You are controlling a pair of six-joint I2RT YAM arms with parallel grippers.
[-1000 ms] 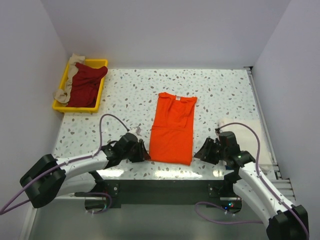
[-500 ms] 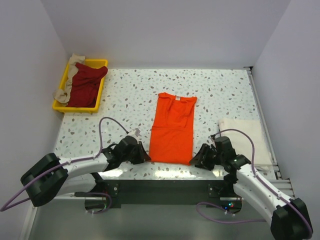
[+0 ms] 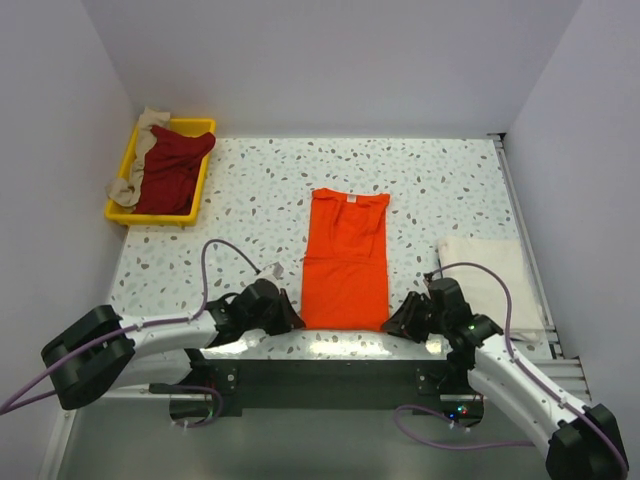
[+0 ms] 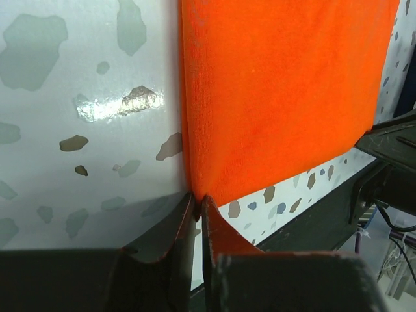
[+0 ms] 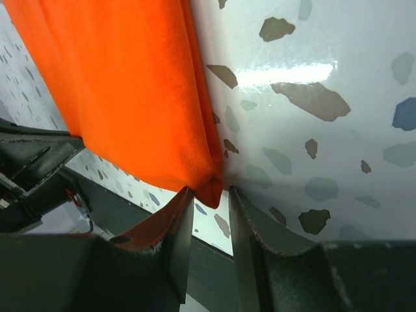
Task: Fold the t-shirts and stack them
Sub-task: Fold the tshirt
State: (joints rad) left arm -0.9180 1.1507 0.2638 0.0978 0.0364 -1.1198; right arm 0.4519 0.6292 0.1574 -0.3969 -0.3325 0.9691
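Orange shirt central, yellow tray far-left (probably full)

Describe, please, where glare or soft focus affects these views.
Top external: sharp, a glare band along the table's near edge. Left wrist: a glare patch on the table beside the orange t-shirt; fingers soft. Right wrist: a wider glare streak; fingers blurred too.

Between my grippers: the orange shirt fills the strip, its 2 near corners at my left gripper and right gripper.
Left: bare table up to the yellow tray, heaped with a dark red shirt and a beige shirt.
Right: a cream shirt lies flat near my right arm, beside the side wall.
Far side: open speckled top beyond the collar, to the back wall.
Near side: the table's edge runs just behind both grippers.
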